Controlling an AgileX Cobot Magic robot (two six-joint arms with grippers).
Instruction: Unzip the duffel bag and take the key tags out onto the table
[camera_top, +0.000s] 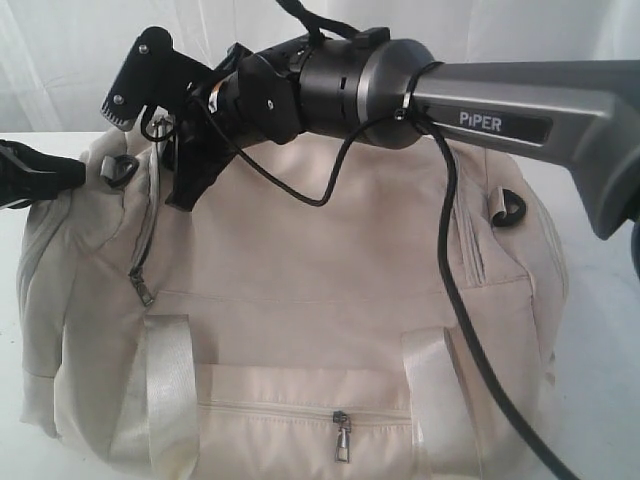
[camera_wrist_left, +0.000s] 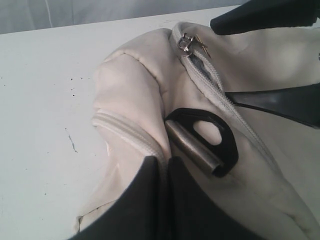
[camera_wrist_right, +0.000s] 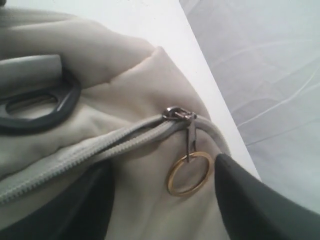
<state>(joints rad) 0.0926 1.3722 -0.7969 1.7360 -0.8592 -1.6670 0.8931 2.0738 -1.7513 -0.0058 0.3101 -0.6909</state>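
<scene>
The cream duffel bag (camera_top: 300, 300) lies on the white table (camera_top: 600, 330), its top zipper closed. My left gripper (camera_top: 75, 172) is shut on a fold of the bag's end fabric (camera_wrist_left: 135, 100), beside a black D-ring (camera_wrist_left: 225, 145). My right gripper (camera_top: 150, 155) reaches across to that same end and stands open. In the right wrist view its fingers (camera_wrist_right: 250, 200) straddle the brass ring pull (camera_wrist_right: 189, 172) that hangs from the grey zipper slider (camera_wrist_right: 175, 114), without closing on it. The key tags are hidden.
The right arm's black cable (camera_top: 455, 290) drapes over the bag's top and front. White webbing handles (camera_top: 165, 390) and a zipped front pocket (camera_top: 343, 440) face the camera. A pale curtain (camera_top: 60, 60) hangs behind. Bare table (camera_wrist_left: 45, 100) lies beyond the bag's end.
</scene>
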